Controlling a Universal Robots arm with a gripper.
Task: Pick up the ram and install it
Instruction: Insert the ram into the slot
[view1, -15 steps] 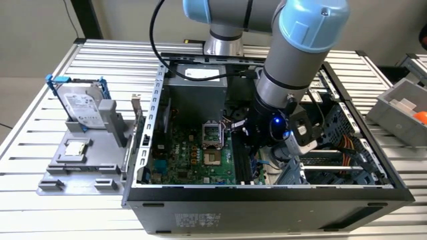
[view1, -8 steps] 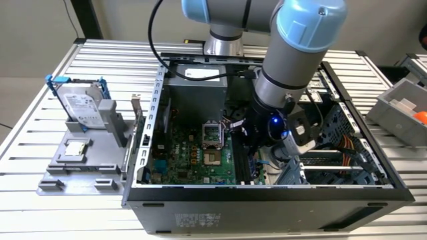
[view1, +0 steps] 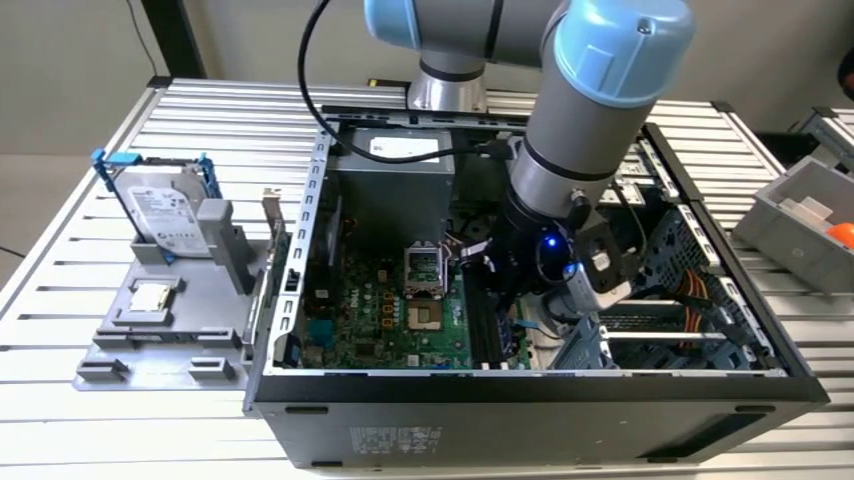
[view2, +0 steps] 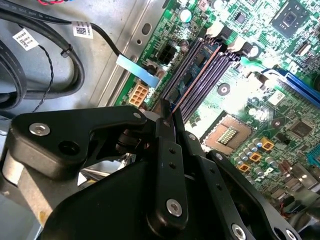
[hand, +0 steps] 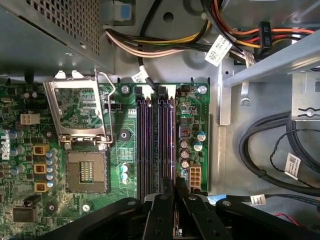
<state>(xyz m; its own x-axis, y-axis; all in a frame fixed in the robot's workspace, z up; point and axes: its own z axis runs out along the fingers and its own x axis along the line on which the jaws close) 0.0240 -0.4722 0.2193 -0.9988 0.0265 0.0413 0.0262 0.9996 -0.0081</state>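
The gripper (hand: 175, 197) is down inside the open computer case (view1: 534, 385), its black fingers (view2: 167, 150) pinched onto the ram (view2: 172, 111), a thin edge standing over the dark memory slots (hand: 155, 145). At nine o'clock of the slots in the first wrist view sits the empty processor socket (hand: 87, 172), its metal frame (hand: 80, 107) flipped open; black cables (hand: 265, 150) loop at three o'clock. White cable tags carry print (too small to read). Outside the case, the hard drive (view1: 167, 210) stands on a grey holder (view1: 160, 330).
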